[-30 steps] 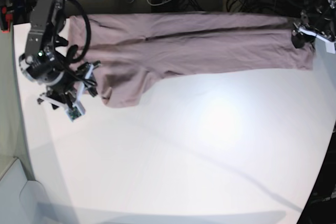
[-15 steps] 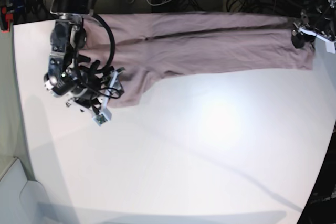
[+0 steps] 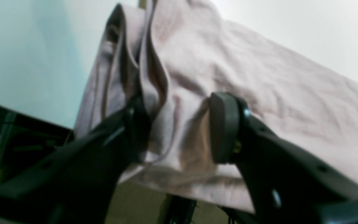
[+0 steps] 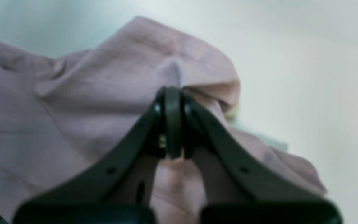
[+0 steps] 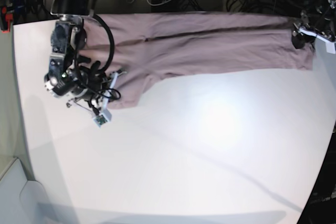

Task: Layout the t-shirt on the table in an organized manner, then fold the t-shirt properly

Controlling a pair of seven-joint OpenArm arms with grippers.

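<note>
**A:** Checking base view, left to right. Right gripper (image 5: 107,95) sits near the table's (image 5: 184,171) left edge, on the shirt's (image 5: 210,45) hanging lobe. State?

**B:** Clamped flat, no gap between the fingers (image 4: 172,124). Wrist cam shows a pinch of shirt (image 4: 89,102) puckered up at the tips, so it has fabric. Picture is blurry; can't tell how many layers.

**A:** Shirt position?

**B:** Stretched in a long band along the table's far edge, running nearly from the left corner to the right one. One lobe droops toward the near side at the left end; that's where the right gripper is. Rest of the table is bare white.

**A:** Right end?

**B:** Left gripper (image 5: 300,36) at the far right corner, on the shirt's end. In its wrist cam, the jaws stand about half apart with a bunched fold of shirt (image 3: 259,93) between the pads (image 3: 224,127). Cloth touches both pads, folded layers stacked on the left pad. Shirt edge there overhangs the table edge, dark floor below.

**A:** Wrinkles?

**B:** One long crease along the band, light creasing elsewhere.
</note>
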